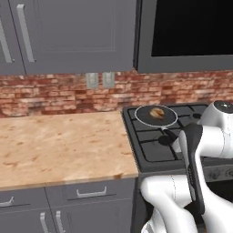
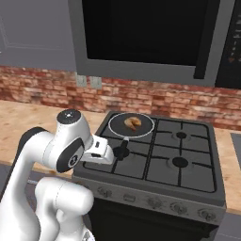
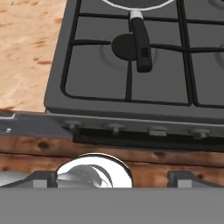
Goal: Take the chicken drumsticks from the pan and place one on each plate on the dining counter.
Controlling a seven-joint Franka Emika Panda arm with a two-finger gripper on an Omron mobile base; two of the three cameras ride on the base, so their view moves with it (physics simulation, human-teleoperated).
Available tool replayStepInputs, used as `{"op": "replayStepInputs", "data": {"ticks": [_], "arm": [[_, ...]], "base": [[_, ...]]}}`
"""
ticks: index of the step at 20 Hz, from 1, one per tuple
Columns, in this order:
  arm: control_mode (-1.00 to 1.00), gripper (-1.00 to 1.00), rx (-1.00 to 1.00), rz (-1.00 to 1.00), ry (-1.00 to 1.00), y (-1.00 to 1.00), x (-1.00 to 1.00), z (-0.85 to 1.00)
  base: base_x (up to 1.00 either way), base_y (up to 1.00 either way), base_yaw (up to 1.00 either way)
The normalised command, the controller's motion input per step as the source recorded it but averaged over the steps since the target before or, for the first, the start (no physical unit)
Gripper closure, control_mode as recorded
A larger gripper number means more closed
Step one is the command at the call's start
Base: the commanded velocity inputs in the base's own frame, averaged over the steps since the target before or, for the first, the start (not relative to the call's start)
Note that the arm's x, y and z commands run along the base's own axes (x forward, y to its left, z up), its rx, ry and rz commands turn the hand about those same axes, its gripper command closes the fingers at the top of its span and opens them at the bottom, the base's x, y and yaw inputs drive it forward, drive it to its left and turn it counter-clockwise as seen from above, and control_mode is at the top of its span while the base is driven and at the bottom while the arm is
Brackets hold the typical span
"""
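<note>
The pan (image 1: 169,118) (image 2: 145,127) sits on the back-left burner of the stove. Golden-brown chicken drumsticks (image 1: 157,112) (image 2: 132,122) lie in its middle, too small to tell apart. Its black handle (image 3: 141,41) (image 2: 122,151) points toward the stove's front. My gripper (image 3: 113,178) is open and holds nothing. It hangs in front of the stove's front edge, short of the handle, with its dark fingertips (image 3: 43,179) wide apart. The plates and the dining counter are out of view.
The black stove (image 2: 181,162) has four grated burners and a row of knobs (image 3: 114,128) along its front. A wood-look worktop (image 1: 59,145) over grey cabinets lies to its left. A dark appliance (image 2: 146,33) hangs above the stove, against a brick wall (image 1: 54,93).
</note>
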Motion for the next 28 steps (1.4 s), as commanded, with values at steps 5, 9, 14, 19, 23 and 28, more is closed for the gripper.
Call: {"op": "replayStepInputs", "data": {"ticks": [5, 9, 14, 19, 23, 28], "arm": [[1.00, -1.00, 0.00, 0.00, 0.00, 0.00, 0.00, 0.00], [1.00, -1.00, 0.00, 0.00, 0.00, 0.00, 0.00, 0.00], [1.00, -1.00, 0.00, 0.00, 0.00, 0.00, 0.00, 0.00], [1.00, -1.00, 0.00, 0.00, 0.00, 0.00, 0.00, 0.00], [1.00, -1.00, 0.00, 0.00, 0.00, 0.00, 0.00, 0.00], [-1.00, -1.00, 0.00, 0.00, -0.04, 0.00, 0.00, 0.00]], "base": [[0.57, 0.16, 0.00], [0.14, 0.00, 0.00], [0.00, 0.00, 0.00], [0.00, 0.00, 0.00], [0.00, 0.00, 0.00], [0.00, 0.00, 0.00]]}}
